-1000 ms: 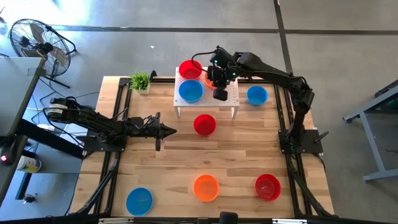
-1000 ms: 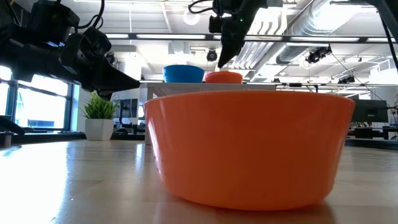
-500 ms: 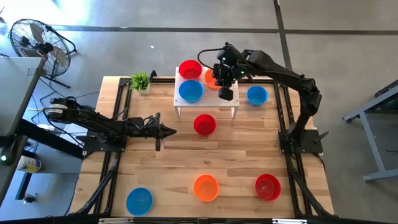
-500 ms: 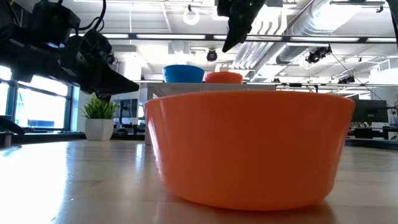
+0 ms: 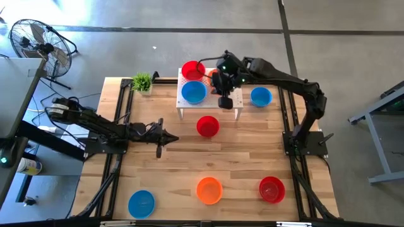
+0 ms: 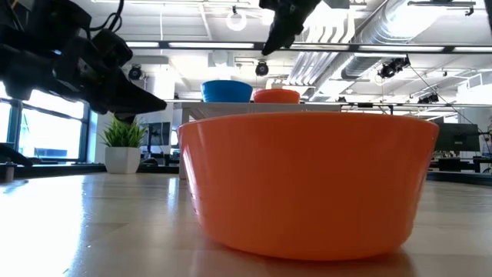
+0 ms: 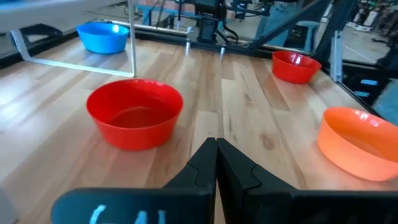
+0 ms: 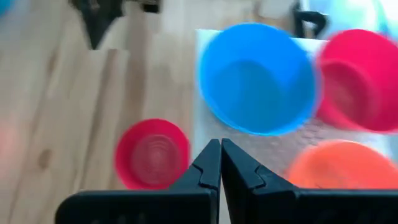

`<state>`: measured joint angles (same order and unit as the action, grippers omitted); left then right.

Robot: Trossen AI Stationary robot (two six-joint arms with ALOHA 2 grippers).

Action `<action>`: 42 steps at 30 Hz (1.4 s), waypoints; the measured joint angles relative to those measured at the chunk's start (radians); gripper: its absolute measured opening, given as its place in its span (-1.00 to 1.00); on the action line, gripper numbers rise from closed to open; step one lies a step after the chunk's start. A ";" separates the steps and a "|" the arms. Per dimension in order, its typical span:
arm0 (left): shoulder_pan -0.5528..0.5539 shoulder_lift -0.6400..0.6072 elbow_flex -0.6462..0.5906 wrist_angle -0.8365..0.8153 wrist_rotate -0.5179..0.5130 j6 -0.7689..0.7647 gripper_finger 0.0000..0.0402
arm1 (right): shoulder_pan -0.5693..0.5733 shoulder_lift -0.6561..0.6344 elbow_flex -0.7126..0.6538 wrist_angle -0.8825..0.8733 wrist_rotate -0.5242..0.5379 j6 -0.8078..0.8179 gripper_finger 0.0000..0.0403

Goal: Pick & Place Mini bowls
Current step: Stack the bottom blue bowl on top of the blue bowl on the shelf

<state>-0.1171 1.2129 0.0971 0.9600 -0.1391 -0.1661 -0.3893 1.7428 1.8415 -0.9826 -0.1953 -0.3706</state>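
On the white perforated stand (image 5: 235,101) at the far middle sit a red bowl (image 5: 192,70), a blue bowl (image 5: 194,93) and an orange bowl (image 8: 336,165), which the right arm mostly hides from above. My right gripper (image 8: 221,146) hangs shut and empty above the stand's near part, between the blue and orange bowls. On the table rest a red bowl (image 5: 207,126) just before the stand, a blue bowl (image 5: 261,96) right of it, and blue (image 5: 141,203), orange (image 5: 209,190) and red (image 5: 271,189) bowls near the front. My left gripper (image 5: 175,137) waits shut at mid-left.
A small green plant (image 5: 142,82) stands at the far left corner. Black frame rails (image 5: 120,120) run along the table's left and right sides. Bare wood lies between the red bowl before the stand and the front row of bowls.
My right gripper has risen from just over the orange bowl on the stand and drifted a little toward the near edge, staying shut. The orange bowl has stayed on the stand.
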 joint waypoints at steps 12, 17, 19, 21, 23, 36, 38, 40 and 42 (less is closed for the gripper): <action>-0.054 0.000 0.000 0.002 -0.056 -0.019 -1.00 | 0.093 -0.485 -0.814 0.711 -0.028 0.159 -1.00; -0.054 0.000 0.029 -0.030 -0.033 -0.022 -1.00 | 0.195 -0.706 -1.157 1.053 0.111 0.258 -1.00; -0.054 0.000 0.064 -0.084 -0.015 -0.019 -1.00 | 0.233 -0.773 -1.290 1.188 0.155 0.288 -1.00; -0.053 0.000 0.110 -0.154 0.043 0.001 -1.00 | 0.264 -0.832 -1.409 1.319 0.191 0.300 -1.00; -0.054 0.000 0.167 -0.241 0.109 0.014 -1.00 | 0.284 -0.883 -1.506 1.428 0.211 0.301 -1.00; -0.106 0.029 0.661 -1.318 0.252 -0.006 -1.00 | 0.291 -1.140 -1.742 1.660 0.202 0.183 -1.00; -0.128 0.030 0.684 -1.381 0.279 -0.030 -1.00 | 0.291 -1.156 -1.742 1.656 0.192 0.191 -1.00; -0.151 0.030 0.701 -1.425 0.314 -0.061 -1.00 | 0.291 -1.164 -1.742 1.630 0.178 0.188 -1.00; -0.175 0.046 0.719 -1.501 0.318 -0.126 -0.99 | 0.291 -1.164 -1.742 1.623 0.172 0.172 -1.00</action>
<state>-0.2916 1.2593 0.8156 -0.5406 0.1788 -0.2918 -0.0978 0.5784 0.0998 0.6399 -0.0235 -0.1985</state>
